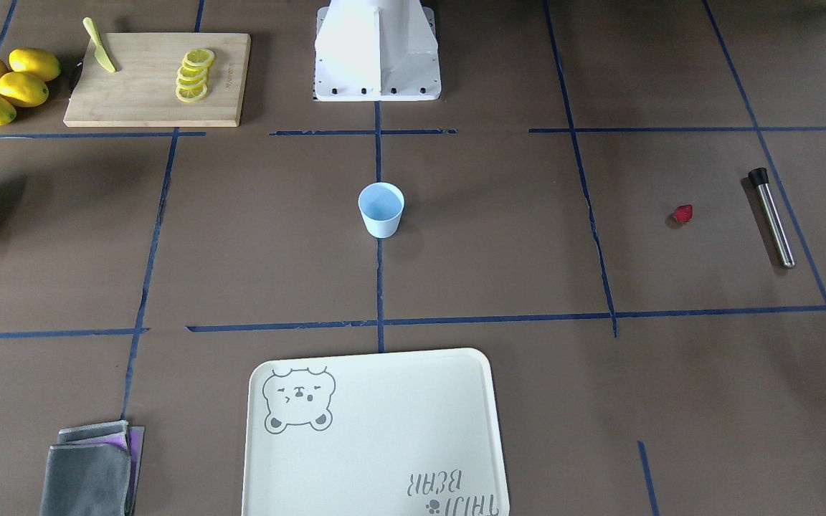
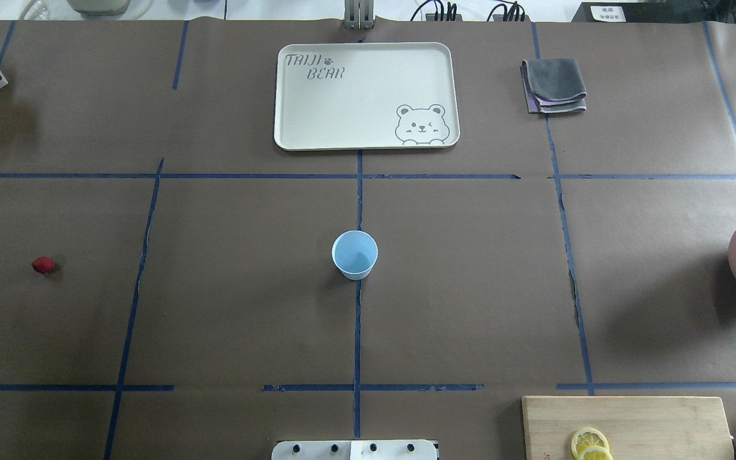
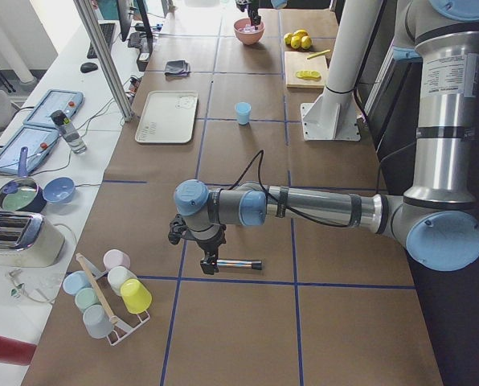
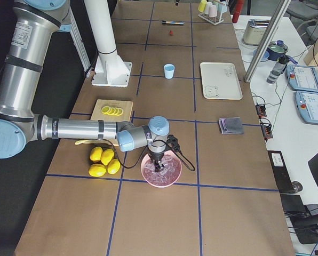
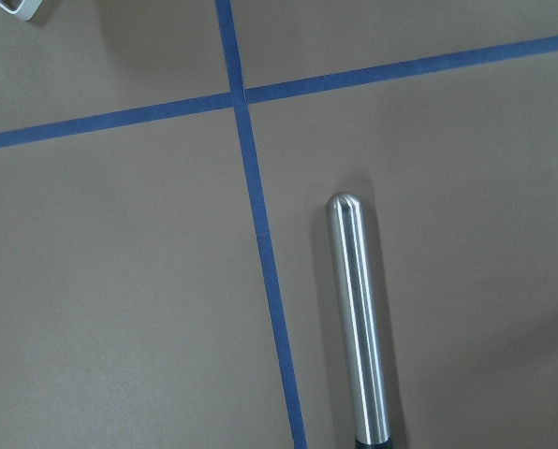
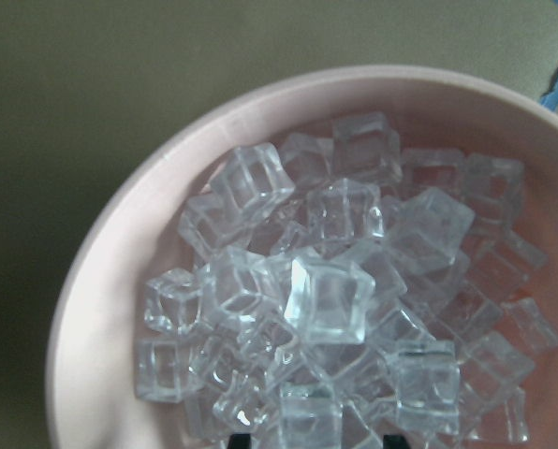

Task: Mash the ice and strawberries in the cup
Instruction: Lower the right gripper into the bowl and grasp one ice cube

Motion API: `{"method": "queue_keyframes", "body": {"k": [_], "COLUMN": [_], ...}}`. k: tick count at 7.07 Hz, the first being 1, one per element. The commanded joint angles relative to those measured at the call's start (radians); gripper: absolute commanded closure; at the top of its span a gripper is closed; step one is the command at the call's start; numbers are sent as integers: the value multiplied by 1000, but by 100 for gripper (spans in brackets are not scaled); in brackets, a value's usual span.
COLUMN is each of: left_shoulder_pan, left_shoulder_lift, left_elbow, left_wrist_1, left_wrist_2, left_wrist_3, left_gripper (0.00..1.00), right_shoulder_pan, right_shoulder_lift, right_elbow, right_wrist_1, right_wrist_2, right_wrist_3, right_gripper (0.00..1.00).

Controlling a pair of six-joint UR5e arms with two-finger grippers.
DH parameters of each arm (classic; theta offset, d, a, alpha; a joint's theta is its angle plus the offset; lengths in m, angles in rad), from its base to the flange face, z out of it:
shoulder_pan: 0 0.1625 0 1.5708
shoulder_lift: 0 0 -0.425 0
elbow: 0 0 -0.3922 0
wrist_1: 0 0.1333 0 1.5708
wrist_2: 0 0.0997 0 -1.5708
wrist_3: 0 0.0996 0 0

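The ice (image 6: 326, 299) is a heap of clear cubes filling the pink bowl (image 6: 101, 309), directly under the right gripper (image 4: 159, 166), which points straight down into it. The right wrist view shows only two dark slivers at its bottom edge, set apart with a cube between them. That is too little to tell whether the fingers are spread or clenched, or whether they touch the ice. The frame edge cuts the bowl off in both the overhead and the front view.

The strawberry (image 1: 682, 213) lies alone on the brown table cover (image 1: 499, 236), near the left gripper (image 3: 210, 261) on its cup-ward side. From the left-end camera it cannot be made out. The cup (image 1: 381, 209) stands upright, mouth up, on a blue tape line (image 1: 378, 287), well apart from both grippers and roughly between them.

Just under the left gripper lies a metal rod (image 5: 359, 318), its black end away from the fingers and running out of the wrist view. The fingers show only small, from the side. They do not touch the rod, but I cannot tell whether they are released or closed.

Whole lemons (image 4: 104, 161) sit just beside the right gripper. Past them is a cutting board (image 4: 121, 104) with lemon slices (image 4: 112, 111). Beyond the cup, well apart from both grippers, are a cream tray (image 2: 291, 128) and a folded grey cloth (image 2: 553, 86).
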Motion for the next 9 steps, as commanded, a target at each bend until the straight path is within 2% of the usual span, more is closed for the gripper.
{"method": "queue_keyframes", "body": {"k": [1,5,7,9], "left_shoulder_pan": [0,0,0,-2], "left_shoulder_lift": [2,2,2,2], "left_elbow": [0,0,0,0], "left_wrist_1": [0,0,0,0], "left_wrist_2": [0,0,0,0], "left_wrist_3": [0,0,0,0], "left_gripper": [0,0,0,0], "right_shoulder_pan": [-8,-17,-16,-13], "right_shoulder_lift": [6,22,19,8], "right_elbow": [0,-11,-9,1], "right_wrist_1": [0,-2,3,7], "right_wrist_2": [1,-2,6,7], "right_wrist_3": [0,0,0,-1], "right_gripper": [46,49,67,96]}}
